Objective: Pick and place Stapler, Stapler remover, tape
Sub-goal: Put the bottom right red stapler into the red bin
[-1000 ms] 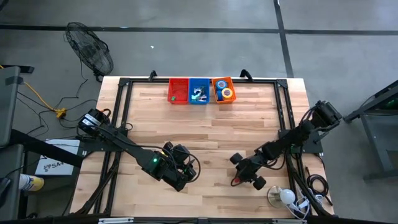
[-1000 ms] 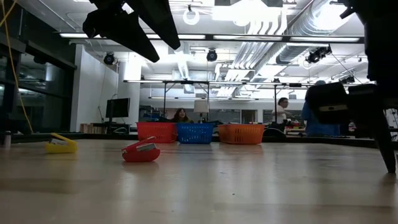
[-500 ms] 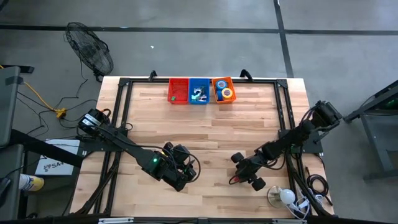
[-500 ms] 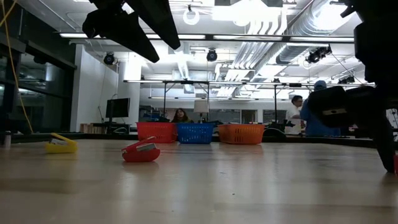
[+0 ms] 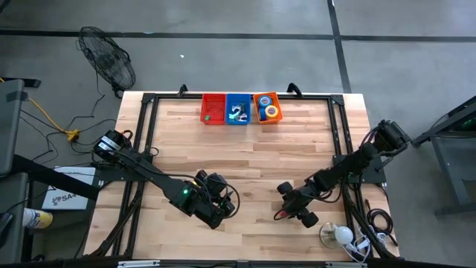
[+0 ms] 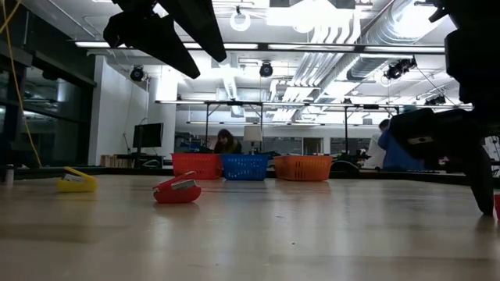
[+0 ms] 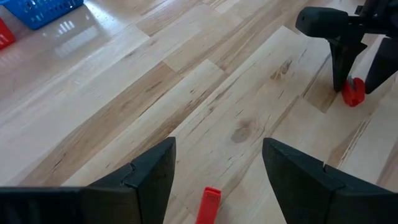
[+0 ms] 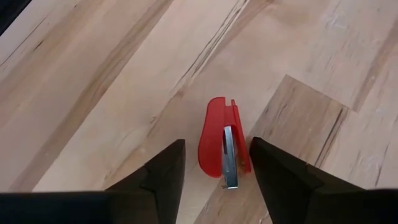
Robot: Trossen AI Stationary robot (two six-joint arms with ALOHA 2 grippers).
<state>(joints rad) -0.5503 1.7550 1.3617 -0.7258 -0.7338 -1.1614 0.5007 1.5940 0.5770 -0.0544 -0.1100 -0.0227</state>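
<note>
Right tool [image 8: 214, 165] astride red stapler [image 8: 222, 149]

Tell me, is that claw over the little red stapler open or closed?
Open. In the right wrist view the right gripper has its fingers spread apart either side of the red stapler, which lies flat on the table, ungripped.

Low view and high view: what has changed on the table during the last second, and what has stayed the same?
The right end effector shifted slightly over the small red plastic stapler and now stands open around it, nothing gripped. A person in the room behind walked right. Unchanged: the left end effector, open and hovering, the red stapler and yellow stapler on the wooden table, and the three baskets.
</note>
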